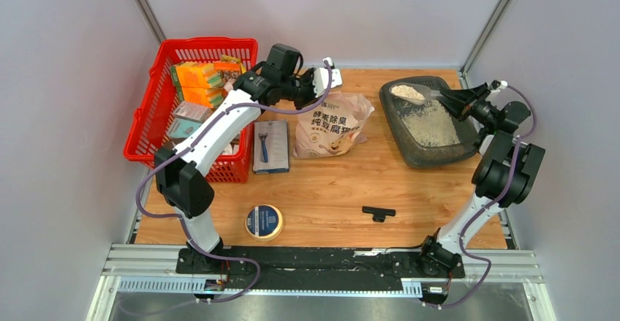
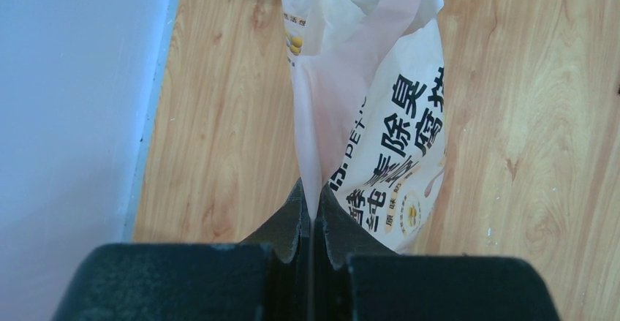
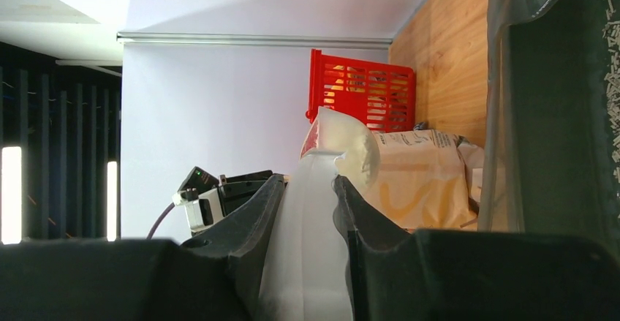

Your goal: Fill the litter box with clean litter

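**Ann:** Looking down from above, where is the dark grey plastic litter box with rounded corners [image 1: 428, 154]?

**Ben:** On the right side of the wooden tabletop [image 1: 329, 189]. Pale beige litter grains [image 1: 431, 123] cover part of its floor.

**Ann:** What are the right jaws doing?

**Ben:** They pinch the handle of a whitish plastic scoop [image 1: 409, 92]. The scoop has a heap of litter in it and is over the far corner of the box.

**Ann:** And the left jaws?

**Ben:** They are pressed together on the thin top edge of the pale pink printed plastic bag [image 1: 333, 123]. The bag stands left of the box, a bit apart, with its mouth open.

**Ann:** What else is there?

**Ben:** A red mesh plastic basket [image 1: 146, 127] with small boxes inside is at the far left. A round blue-labelled tin [image 1: 264, 221] and a small black T-shaped piece [image 1: 378, 212] lie near the front.
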`<action>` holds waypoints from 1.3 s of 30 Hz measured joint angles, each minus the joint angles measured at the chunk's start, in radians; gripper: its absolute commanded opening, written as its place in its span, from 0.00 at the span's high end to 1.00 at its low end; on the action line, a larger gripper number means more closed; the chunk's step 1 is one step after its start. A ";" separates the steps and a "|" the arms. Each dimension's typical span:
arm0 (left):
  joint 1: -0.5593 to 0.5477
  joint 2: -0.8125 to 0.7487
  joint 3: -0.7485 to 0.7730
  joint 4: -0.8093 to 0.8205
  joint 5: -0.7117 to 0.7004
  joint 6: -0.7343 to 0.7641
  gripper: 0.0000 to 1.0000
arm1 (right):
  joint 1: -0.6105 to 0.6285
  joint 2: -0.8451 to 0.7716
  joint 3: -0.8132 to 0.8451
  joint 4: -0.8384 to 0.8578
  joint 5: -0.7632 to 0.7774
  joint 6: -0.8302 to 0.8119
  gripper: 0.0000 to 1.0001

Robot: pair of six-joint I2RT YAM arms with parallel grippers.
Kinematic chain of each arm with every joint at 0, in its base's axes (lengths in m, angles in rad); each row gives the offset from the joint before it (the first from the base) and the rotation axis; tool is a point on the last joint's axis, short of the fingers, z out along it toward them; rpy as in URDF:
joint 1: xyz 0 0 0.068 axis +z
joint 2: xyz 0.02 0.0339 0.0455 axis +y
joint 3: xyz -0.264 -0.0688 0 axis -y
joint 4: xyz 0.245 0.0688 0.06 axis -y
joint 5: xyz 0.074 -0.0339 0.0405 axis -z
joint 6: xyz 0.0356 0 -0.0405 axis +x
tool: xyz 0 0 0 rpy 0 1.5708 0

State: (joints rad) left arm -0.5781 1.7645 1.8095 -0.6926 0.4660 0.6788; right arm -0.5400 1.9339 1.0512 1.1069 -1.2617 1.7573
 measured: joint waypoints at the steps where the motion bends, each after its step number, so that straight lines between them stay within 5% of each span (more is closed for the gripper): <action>1: -0.001 0.000 0.000 -0.001 0.000 0.003 1.00 | -0.003 -0.009 -0.007 -0.002 0.007 -0.006 1.00; 39: -0.017 0.012 0.013 -0.022 0.007 0.050 1.00 | -0.051 -0.137 -0.014 -0.475 0.164 -0.369 1.00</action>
State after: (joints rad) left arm -0.5953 1.7767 1.8225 -0.7143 0.4732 0.7292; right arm -0.5907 1.7969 1.0374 0.6315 -1.0977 1.3880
